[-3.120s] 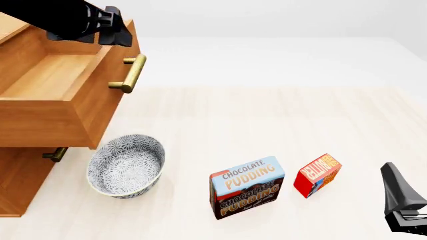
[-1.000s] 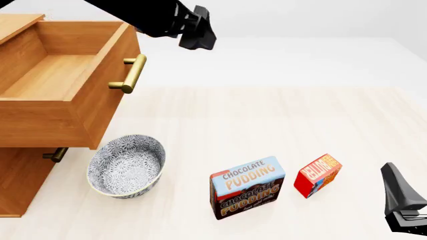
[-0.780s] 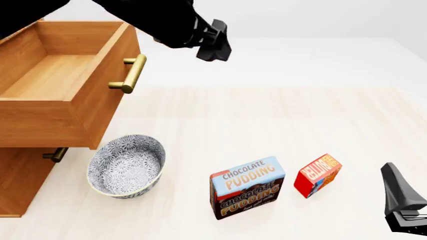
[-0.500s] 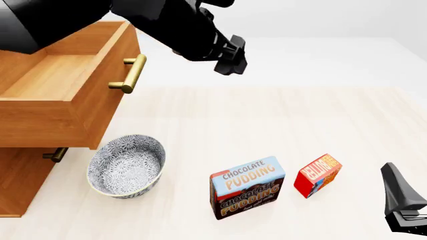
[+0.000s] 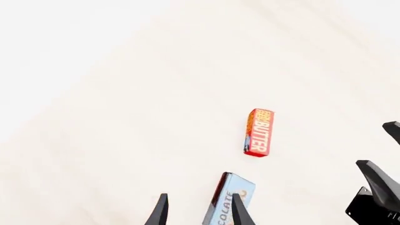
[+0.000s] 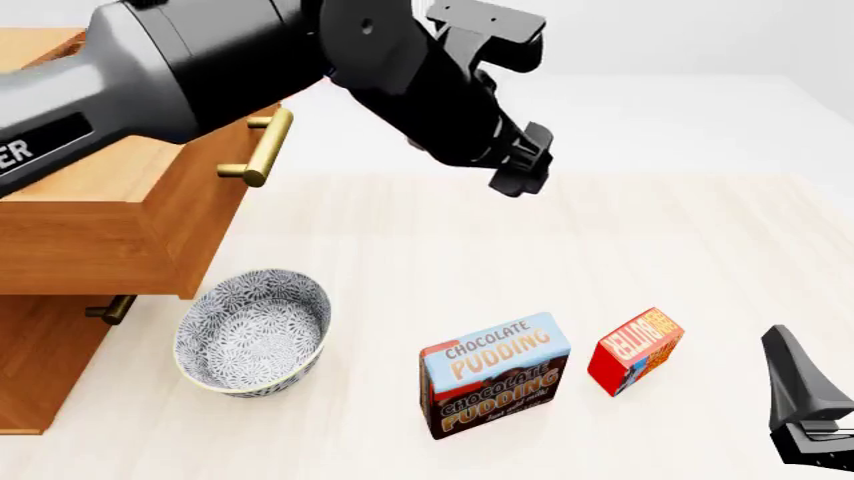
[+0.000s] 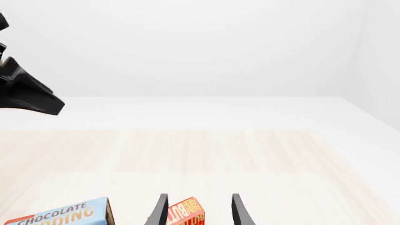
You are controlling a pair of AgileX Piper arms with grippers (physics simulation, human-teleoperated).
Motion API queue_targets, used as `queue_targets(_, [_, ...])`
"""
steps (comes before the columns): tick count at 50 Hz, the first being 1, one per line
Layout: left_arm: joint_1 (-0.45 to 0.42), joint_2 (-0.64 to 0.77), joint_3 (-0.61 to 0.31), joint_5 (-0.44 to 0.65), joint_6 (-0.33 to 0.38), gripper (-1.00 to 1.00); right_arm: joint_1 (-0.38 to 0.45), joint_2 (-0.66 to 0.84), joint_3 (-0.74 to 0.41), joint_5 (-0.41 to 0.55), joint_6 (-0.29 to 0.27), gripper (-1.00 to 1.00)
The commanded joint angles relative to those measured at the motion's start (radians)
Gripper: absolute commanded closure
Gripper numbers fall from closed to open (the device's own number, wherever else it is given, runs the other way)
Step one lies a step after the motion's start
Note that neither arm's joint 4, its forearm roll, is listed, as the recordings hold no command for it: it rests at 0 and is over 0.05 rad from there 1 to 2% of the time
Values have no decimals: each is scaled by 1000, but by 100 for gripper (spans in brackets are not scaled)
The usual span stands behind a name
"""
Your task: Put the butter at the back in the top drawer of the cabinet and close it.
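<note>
Butter (image 6: 637, 351) lying on the tabletop (image 6: 534, 240) at lower right of the front view, just right of the Chocolate Pudding box (image 6: 494, 377), untouched. Left gripper (image 6: 521, 172) high at upper centre of the frame, well apart from the butter, jaws released and holding nothing; in the left wrist view, butter (image 5: 259, 132) seen beyond parted fingertips (image 5: 160, 212). Right gripper (image 6: 807, 405) low at the right edge, near the butter, jaws parted and empty. Top drawer (image 6: 120, 225) of the cabinet (image 6: 40, 360) pulled out at left, brass handle (image 6: 263, 147) showing. Patterned bowl (image 6: 252, 331) on the tabletop beneath the drawer's front, at lower left.
</note>
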Motion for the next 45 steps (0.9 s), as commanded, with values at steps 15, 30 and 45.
queue_targets(15, [-93,128,-62,-7,-32,-100,0,0,0,0,0,-100])
queue_targets(30, [-119,205,-108,-5,-47,-100,0,0,0,0,0,-100])
queue_targets(45, [-149,286,-155,-10,-70,-100,0,0,0,0,0,-100])
